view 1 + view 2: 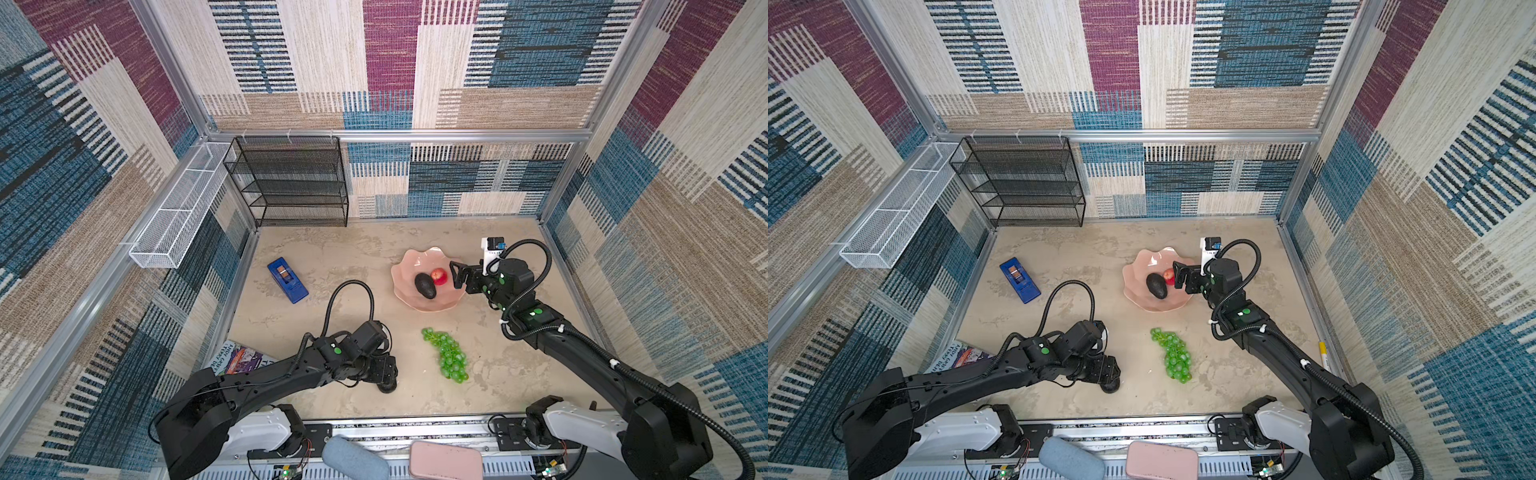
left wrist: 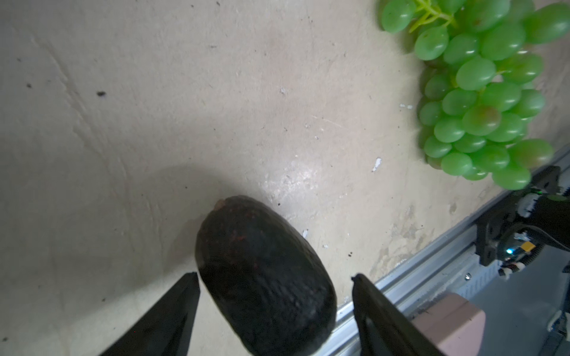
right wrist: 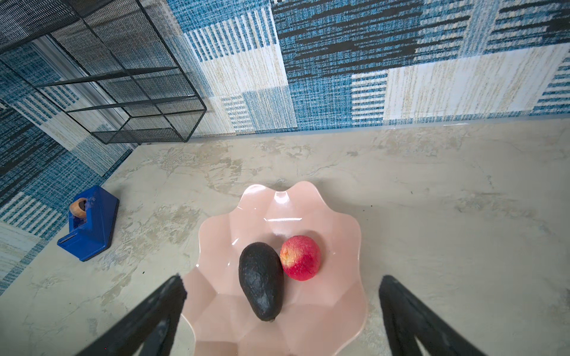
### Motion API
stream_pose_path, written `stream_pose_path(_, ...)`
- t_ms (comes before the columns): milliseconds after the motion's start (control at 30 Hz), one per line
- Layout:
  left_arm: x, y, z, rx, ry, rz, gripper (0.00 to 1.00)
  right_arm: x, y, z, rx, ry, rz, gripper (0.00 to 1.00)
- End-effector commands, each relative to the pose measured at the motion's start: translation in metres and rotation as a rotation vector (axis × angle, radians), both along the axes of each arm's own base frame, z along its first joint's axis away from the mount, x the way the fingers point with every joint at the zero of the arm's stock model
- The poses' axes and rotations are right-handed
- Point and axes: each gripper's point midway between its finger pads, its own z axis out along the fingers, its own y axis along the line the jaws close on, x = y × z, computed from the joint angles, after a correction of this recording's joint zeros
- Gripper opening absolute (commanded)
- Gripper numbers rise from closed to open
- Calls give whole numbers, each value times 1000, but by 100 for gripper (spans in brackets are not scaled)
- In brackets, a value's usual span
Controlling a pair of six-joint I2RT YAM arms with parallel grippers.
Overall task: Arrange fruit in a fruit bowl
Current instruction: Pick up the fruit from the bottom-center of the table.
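Straddles the loose avocado (image 2: 265,277) on the surface (image 2: 185,92) with the left fingers (image 2: 172,314) parted, not yet clamped, long axis running roughly straight out between them, grapes (image 2: 481,92) nearby, and hangs the right fingers (image 3: 148,314) wide apart, empty, over the scalloped pink bowl (image 3: 277,200) holding the other avocado (image 3: 261,279) and red apple (image 3: 300,258).

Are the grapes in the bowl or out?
Out. The grapes lie on the table, apart from the bowl, which holds only an avocado and apple.

Matte black left arm (image 1: 266,380) and right arm (image 1: 590,357) have white base housings (image 1: 257,428), round green dots (image 1: 337,351) and ribbed black cables (image 1: 353,283).
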Motion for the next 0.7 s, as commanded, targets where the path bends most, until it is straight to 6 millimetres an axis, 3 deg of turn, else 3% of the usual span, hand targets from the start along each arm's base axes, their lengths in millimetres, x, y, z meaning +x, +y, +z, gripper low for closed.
stream_pose_path(0,8,-6,0,2,-18,12,76,1,0,6,16,-26,-4,100)
stream_pose_path(200,9,-7,-7,36,-3,-3,62,-1,-2,3,17,-25,-11,100)
stream_pose_path(300,13,-6,2,44,-38,-6,55,-2,-2,1,19,-24,-14,100)
stream_pose_path(533,41,-9,53,49,-218,-32,48,0,0,-1,34,-23,-9,100)
stream_pose_path(667,67,-17,83,58,-314,-53,48,0,0,1,45,-30,-11,100)
